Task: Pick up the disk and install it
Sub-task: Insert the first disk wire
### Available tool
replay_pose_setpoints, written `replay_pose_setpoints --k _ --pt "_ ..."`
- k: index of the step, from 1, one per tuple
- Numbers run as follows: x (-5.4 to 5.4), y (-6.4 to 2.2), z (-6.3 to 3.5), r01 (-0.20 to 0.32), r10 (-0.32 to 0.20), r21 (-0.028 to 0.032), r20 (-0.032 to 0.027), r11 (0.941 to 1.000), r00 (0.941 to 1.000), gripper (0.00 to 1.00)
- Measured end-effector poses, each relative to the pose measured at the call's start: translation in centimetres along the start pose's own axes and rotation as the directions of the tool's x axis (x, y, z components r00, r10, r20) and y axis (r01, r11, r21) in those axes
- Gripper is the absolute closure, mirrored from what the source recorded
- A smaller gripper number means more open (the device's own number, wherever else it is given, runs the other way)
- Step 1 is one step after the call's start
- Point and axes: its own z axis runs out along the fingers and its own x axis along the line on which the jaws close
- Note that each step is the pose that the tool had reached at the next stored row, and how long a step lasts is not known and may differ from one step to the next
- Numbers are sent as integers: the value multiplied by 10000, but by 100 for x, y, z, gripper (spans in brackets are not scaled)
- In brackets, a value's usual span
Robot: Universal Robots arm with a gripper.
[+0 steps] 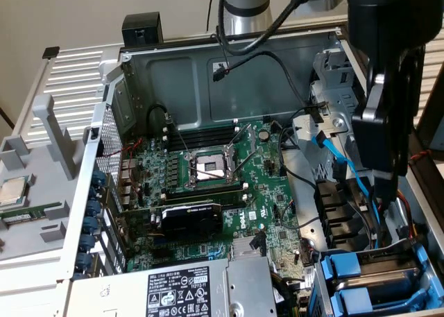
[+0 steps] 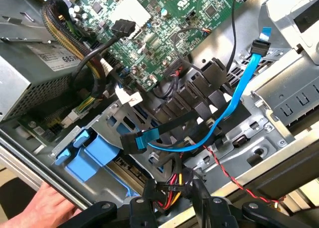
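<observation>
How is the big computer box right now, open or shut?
Open. The computer case has no side cover on it, so the green motherboard inside is plain to see.

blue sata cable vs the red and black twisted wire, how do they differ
The blue sata cable is flat, broad and one colour; the red and black twisted wire is thin, two strands wound together. The cable shows a dark plug at each end; the wire's ends are hidden. Both are loose, curving leads.

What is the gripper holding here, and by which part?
A power cable, by its wires. The gripper hangs over the drive bay with its fingers closed on the cable.
</observation>
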Motion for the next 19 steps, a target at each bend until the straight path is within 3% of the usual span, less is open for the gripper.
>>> replay_pose_setpoints --k 13,19 --pt "168 -44 -354 -45 44 110 100 9999 9999 57" --pt "245 -115 -424 -68 66 100 165 9999 9998 57"
